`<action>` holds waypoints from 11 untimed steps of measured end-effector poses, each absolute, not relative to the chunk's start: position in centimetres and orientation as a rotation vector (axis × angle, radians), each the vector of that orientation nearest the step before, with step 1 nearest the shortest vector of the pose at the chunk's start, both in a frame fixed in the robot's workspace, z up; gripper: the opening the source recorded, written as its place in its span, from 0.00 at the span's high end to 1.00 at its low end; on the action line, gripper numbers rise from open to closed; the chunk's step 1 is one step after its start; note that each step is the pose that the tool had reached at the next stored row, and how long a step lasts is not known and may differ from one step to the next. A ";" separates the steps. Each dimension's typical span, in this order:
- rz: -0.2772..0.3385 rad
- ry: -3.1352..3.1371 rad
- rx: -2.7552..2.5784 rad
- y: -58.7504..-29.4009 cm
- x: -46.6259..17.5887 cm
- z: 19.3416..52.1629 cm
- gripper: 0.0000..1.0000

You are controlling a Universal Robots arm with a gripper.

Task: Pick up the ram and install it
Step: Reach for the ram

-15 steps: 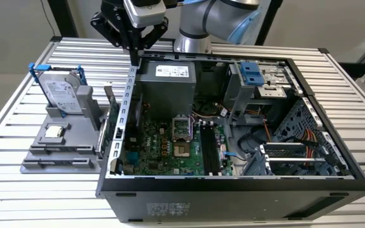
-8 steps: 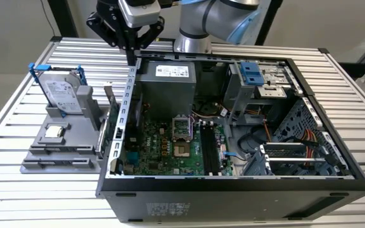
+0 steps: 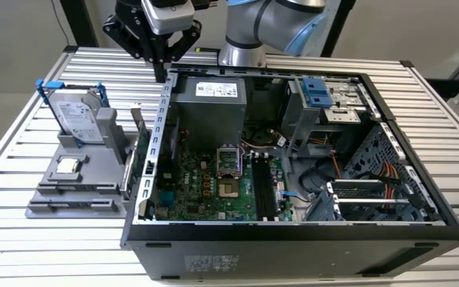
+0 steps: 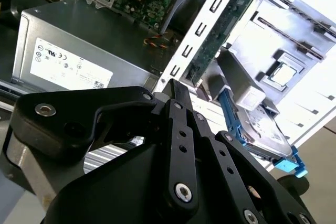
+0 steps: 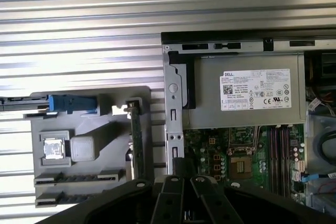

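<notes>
The expansion card is a thin dark-green board standing on its long edge in the grey holder (image 3: pixel 70 200), close to the computer case's wall on the exterior view's left. It also shows in both wrist views. My gripper (image 3: pixel 162 73) hangs high above the case's back corner on that side, well apart from the ram, with its black fingers (image 4: pixel 176 103) shut and nothing between them. The motherboard's black memory slots (image 3: pixel 262 191) lie inside the open case.
In the grey holder stand a silver hard drive in a blue frame (image 3: pixel 78 116) and a small square processor chip (image 3: pixel 70 166). The open case (image 3: pixel 293 230) holds a grey power supply (image 3: pixel 210 104), cables and drive bays. All rests on a slatted metal table (image 3: pixel 22 239).
</notes>
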State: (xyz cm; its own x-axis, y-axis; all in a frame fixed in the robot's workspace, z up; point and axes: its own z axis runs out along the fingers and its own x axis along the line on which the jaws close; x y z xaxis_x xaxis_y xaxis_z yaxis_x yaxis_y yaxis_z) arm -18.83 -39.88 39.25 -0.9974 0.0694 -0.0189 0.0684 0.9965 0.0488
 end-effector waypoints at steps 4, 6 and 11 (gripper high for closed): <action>0.075 3.118 0.107 -39.9 -19.2 39.3 1.00; 0.075 3.118 0.107 -39.9 -19.4 39.3 1.00; 0.075 3.118 0.107 -39.9 -19.8 39.3 1.00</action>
